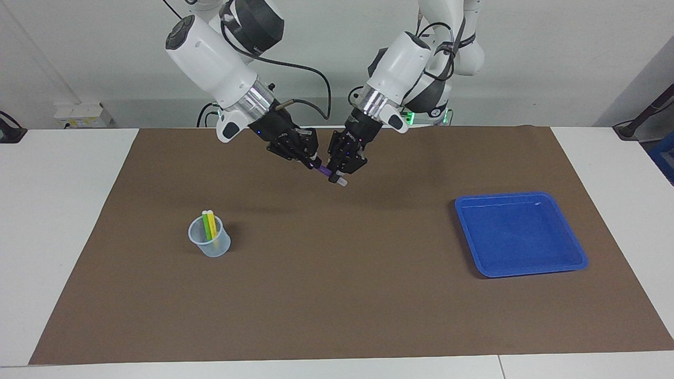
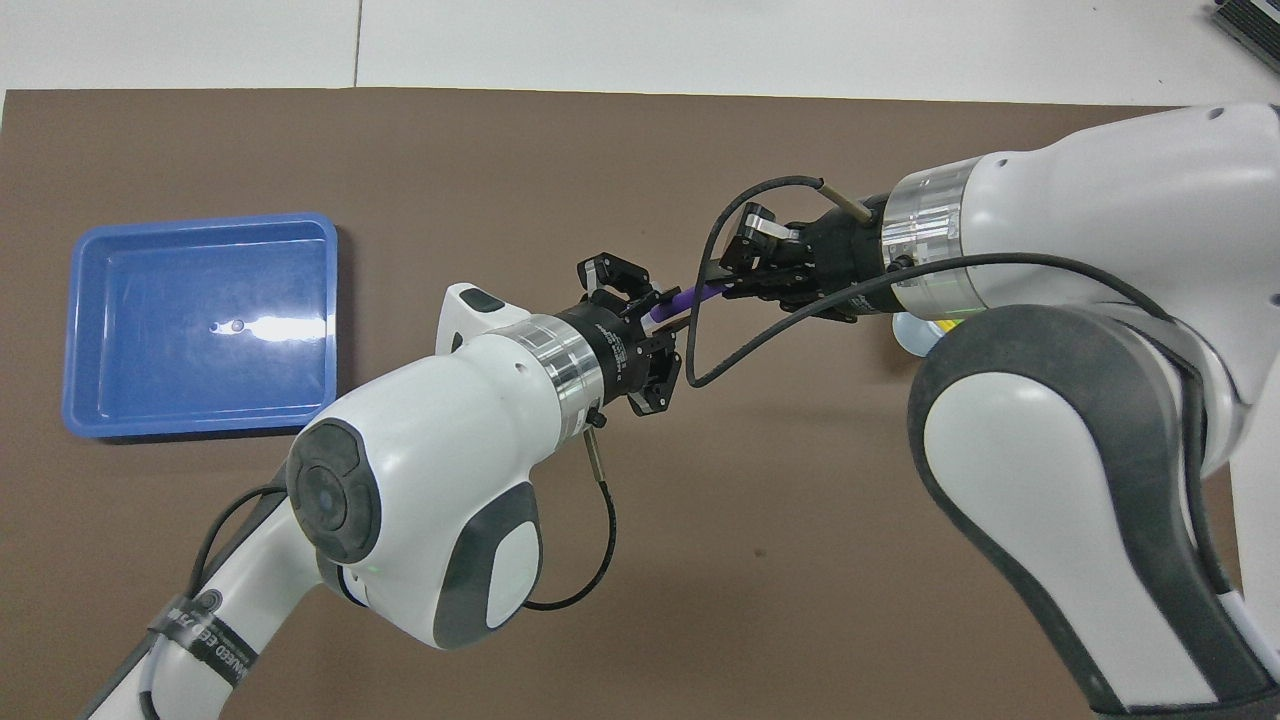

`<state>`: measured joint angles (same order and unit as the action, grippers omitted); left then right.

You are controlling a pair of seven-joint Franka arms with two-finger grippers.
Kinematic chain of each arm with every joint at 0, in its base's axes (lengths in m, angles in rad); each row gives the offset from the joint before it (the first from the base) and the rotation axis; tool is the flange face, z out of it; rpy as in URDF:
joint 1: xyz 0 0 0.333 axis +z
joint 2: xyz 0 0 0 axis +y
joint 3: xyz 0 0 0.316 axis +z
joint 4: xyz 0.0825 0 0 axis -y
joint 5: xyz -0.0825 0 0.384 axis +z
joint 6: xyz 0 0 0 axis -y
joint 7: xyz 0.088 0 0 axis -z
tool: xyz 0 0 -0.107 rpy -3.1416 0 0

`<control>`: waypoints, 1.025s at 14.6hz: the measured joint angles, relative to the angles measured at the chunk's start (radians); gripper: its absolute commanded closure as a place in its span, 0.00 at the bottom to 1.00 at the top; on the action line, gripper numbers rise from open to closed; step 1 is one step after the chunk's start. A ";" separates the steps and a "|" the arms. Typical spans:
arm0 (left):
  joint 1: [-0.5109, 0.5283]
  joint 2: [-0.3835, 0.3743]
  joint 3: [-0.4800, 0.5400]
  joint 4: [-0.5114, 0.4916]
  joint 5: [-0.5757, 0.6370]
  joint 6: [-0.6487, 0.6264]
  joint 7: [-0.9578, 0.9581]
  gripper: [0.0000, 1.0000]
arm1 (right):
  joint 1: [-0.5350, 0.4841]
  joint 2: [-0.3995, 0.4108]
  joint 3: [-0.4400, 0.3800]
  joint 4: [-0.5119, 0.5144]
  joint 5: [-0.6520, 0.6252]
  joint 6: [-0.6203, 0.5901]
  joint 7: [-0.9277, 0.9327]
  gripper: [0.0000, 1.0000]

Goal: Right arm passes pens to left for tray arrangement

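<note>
A purple pen (image 1: 327, 171) hangs in the air over the brown mat (image 1: 337, 295), gripped at one end: the right gripper (image 1: 313, 161) pinches its upper part, the left gripper (image 1: 335, 177) is closing around its pale tip. The facing view alone shows the yellow pen (image 1: 211, 225) and green pen (image 1: 206, 226) standing in the cup (image 1: 210, 242). The blue tray (image 1: 571, 260) lies toward the left arm's end.

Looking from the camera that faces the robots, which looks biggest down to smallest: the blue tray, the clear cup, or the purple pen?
1. blue tray
2. clear cup
3. purple pen, mostly hidden by the two hands around it, so its rank is unsure.
</note>
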<state>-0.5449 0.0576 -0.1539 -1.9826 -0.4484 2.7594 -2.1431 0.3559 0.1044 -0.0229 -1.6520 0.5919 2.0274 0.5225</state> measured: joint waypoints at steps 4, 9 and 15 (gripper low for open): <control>0.000 0.001 0.001 0.001 0.000 0.000 -0.001 0.96 | 0.002 0.000 0.000 -0.001 0.002 0.004 0.000 0.87; -0.001 0.001 -0.006 0.000 0.000 0.000 -0.002 0.96 | 0.002 0.001 0.000 -0.001 0.003 0.012 0.000 0.13; 0.000 0.003 -0.001 0.000 0.000 -0.006 0.035 0.98 | -0.008 0.000 -0.007 0.015 -0.059 -0.031 -0.009 0.13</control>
<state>-0.5452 0.0602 -0.1551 -1.9823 -0.4480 2.7532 -2.1083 0.3481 0.1046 -0.0298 -1.6369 0.5327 1.9959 0.5133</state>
